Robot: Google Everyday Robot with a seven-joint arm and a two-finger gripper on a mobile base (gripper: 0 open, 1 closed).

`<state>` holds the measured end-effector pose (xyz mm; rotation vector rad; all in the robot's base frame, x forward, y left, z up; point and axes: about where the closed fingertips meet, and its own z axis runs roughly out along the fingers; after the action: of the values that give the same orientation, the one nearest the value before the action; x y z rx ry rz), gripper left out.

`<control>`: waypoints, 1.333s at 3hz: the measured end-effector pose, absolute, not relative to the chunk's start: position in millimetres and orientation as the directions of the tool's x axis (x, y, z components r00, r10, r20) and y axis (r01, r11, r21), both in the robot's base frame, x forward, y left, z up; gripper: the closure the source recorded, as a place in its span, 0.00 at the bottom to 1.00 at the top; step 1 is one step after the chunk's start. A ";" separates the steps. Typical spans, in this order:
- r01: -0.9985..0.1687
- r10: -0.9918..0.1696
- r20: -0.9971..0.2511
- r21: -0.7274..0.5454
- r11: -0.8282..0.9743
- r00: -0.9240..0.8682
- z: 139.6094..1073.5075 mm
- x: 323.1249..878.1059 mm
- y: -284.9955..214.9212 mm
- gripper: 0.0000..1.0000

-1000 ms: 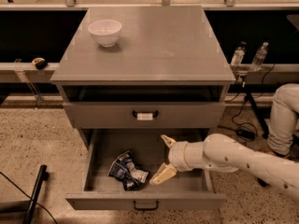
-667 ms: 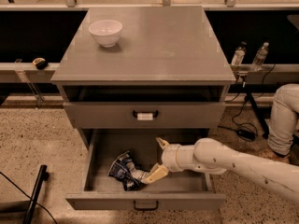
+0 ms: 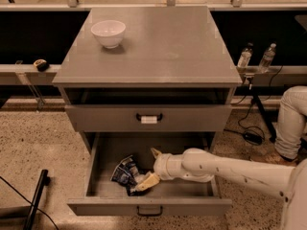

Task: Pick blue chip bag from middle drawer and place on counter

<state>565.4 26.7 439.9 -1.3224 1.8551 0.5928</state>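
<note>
Blue chip bag (image 3: 124,170) lies crumpled in the open middle drawer (image 3: 148,206), left of centre, long axis seemingly running front to back. The gripper (image 3: 150,167) is just beside it, jaws spread wide, lower finger touching the bag.

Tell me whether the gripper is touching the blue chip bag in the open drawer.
Cannot tell. In the camera view the lower finger of the open gripper overlaps the blue chip bag in the middle drawer, but may hover above it.

A bowl (image 3: 108,33) is sitting on the tabletop's (image 3: 163,51) rear left. The end effector (image 3: 150,168) is hovering inside the drawer (image 3: 148,206).
</note>
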 end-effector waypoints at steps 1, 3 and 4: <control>-0.920 -0.544 -0.812 -0.021 0.390 -0.212 418.7 573.3 41.2 0.00; -0.902 -0.498 -0.829 0.017 0.432 -0.254 398.7 576.2 59.2 0.00; -0.899 -0.471 -0.836 0.058 0.434 -0.281 386.7 577.4 63.4 0.23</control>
<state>577.4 63.4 386.7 -1.1583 1.9112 0.6976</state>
